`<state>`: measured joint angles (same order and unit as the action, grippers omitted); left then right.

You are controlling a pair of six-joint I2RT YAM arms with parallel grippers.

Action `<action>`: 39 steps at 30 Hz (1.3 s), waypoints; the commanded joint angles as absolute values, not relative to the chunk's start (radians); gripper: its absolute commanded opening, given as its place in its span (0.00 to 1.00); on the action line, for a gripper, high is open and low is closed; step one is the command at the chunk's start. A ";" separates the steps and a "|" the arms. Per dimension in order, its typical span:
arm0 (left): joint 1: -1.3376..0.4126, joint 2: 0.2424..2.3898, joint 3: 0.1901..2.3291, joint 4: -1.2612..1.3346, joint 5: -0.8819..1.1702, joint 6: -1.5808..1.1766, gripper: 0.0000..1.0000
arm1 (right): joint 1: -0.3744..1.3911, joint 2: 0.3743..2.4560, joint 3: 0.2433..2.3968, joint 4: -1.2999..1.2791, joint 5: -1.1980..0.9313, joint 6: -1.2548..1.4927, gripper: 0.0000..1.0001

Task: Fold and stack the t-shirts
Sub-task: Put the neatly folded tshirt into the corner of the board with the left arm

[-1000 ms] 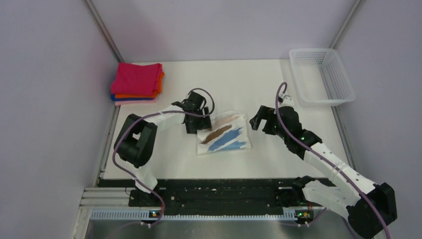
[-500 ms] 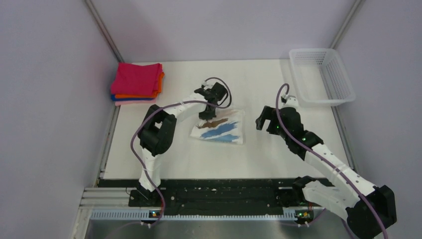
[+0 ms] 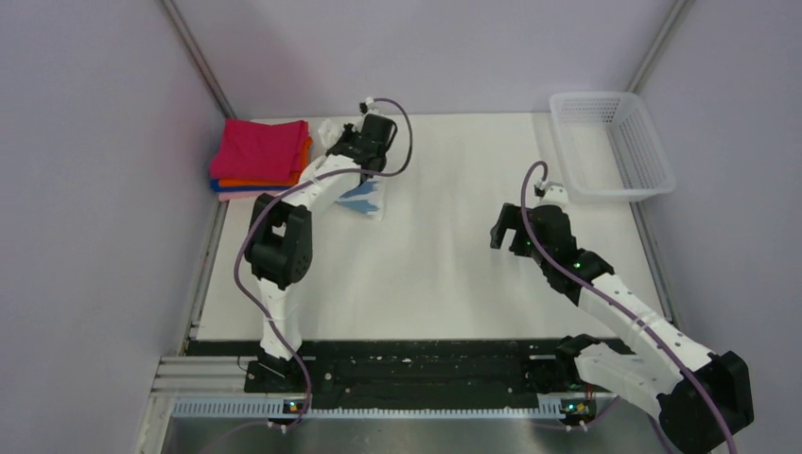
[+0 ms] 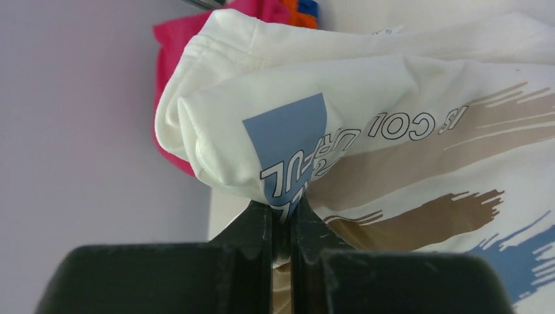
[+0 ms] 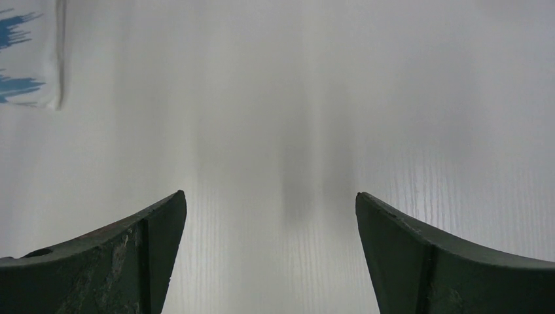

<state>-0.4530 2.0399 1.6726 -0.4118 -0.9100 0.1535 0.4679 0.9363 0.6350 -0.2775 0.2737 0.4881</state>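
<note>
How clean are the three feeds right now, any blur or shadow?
Top external: even light, sharp, hardly any shadow. Left wrist: lettering on the white printed t-shirt crisp, left hand dark in the foreground. Right wrist: table streaky and soft, dim shadow band ahead of the open right hand.

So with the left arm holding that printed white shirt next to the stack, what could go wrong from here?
1. The left gripper pinches only a small bunch at the folded edge of the white shirt. The rest is unsupported, so the fold may fall open.
2. The trailing cloth could catch the stack and skew its top layer.
3. The right gripper is open and well away, so it likely can't steady anything.
</note>
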 commanded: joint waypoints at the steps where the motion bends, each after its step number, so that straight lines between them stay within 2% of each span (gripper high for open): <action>1: -0.364 1.942 1.713 -0.170 -0.967 0.446 0.00 | 0.458 0.929 0.641 -0.259 0.299 0.459 0.99; 8: -0.247 1.904 1.795 -0.170 -0.877 0.502 0.00 | 0.458 0.950 0.638 -0.258 0.300 0.456 0.99; 23: -0.116 1.880 1.978 -0.318 -0.710 0.408 0.00 | 0.456 1.012 0.620 -0.236 0.339 0.460 0.99; 32: 0.033 2.011 2.044 -0.321 -0.611 0.396 0.00 | 0.451 1.058 0.644 -0.232 0.366 0.463 0.99; 39: 0.107 2.226 2.260 -0.316 -0.522 0.369 0.02 | 0.451 1.129 0.697 -0.255 0.384 0.470 0.99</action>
